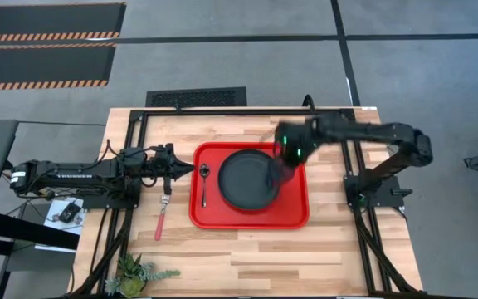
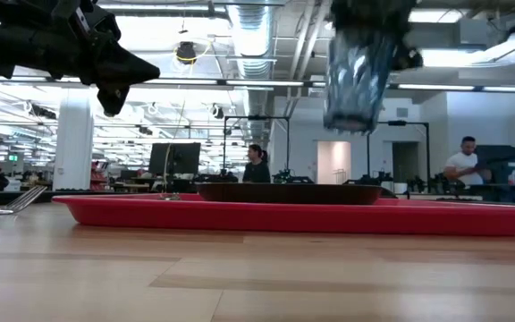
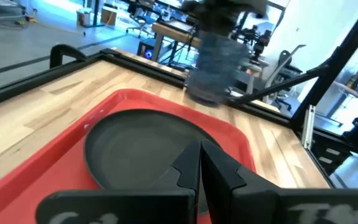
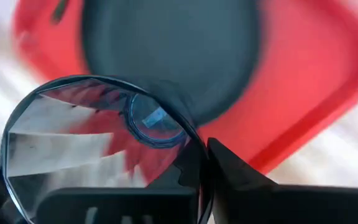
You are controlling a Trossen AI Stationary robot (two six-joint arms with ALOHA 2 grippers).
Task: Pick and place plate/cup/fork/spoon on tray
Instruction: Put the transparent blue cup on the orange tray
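Observation:
The red tray (image 1: 293, 214) lies mid-table with the black plate (image 1: 246, 178) resting flat in it. The dark spoon (image 1: 204, 181) lies on the tray's left strip. The red-handled fork (image 1: 162, 218) lies on the wood left of the tray. The see-through cup (image 2: 358, 72) hangs high above the tray's right part, over the plate's right edge, with my right gripper (image 4: 201, 165) shut on it. My left gripper (image 1: 187, 172) hovers shut at the tray's left edge, above the table and touching nothing. My right gripper holds the cup by its rim wall (image 4: 191, 140), which passes between the two fingers, one finger inside the cup and one outside. The fingers come from above, slanting down. The cup hangs below them, mouth up, lifted well clear of the tray and plate.
A small green plant (image 1: 135, 274) sits at the table's near left corner. Black frame rails (image 1: 131, 141) run along the table's left, right and far sides. Bare wood lies in front of the tray. People sit in the room beyond the table.

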